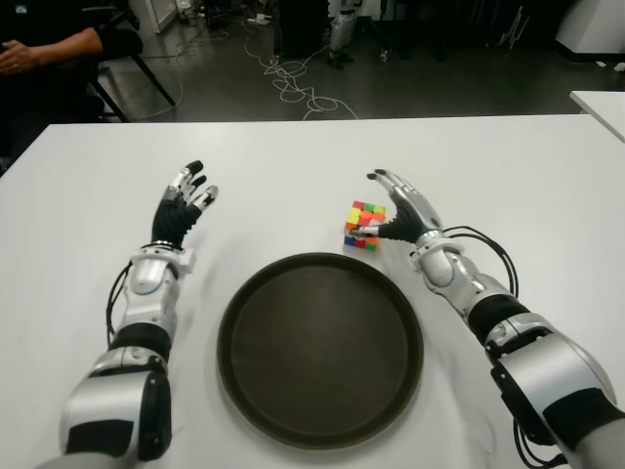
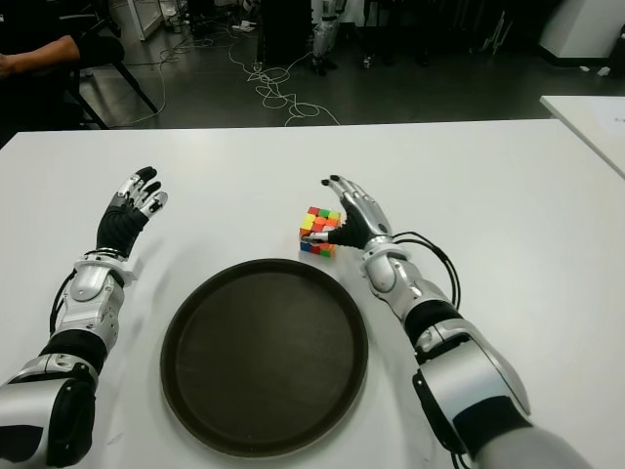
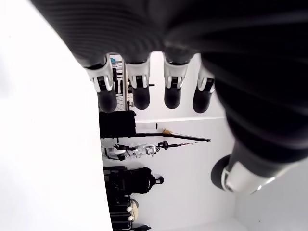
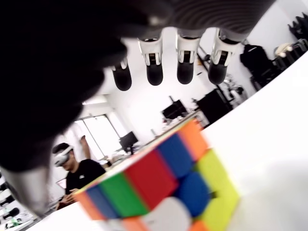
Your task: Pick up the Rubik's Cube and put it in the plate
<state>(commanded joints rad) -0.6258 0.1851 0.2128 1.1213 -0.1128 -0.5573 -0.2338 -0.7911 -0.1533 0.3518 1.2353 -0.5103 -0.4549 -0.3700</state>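
white table (image 1: 293, 156) fills the near view | grey floor beyond its far edge, tangle of pale cables (image 1: 293, 83) lying on it | seated person's arm (image 1: 49, 49) at the far left corner | second white table's corner (image 1: 601, 103) at far right

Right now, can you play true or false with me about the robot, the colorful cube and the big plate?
1. The Rubik's Cube is inside the plate. False: it sits on the white table, just beyond the plate's far rim.
2. The right hand is beside the cube with its fingers spread. True.
3. The left hand holds the cube. False: it is open and holds nothing, off to the plate's left.
4. The plate has nothing in it. True.
5. The plate is bright red. False: it is dark brown.
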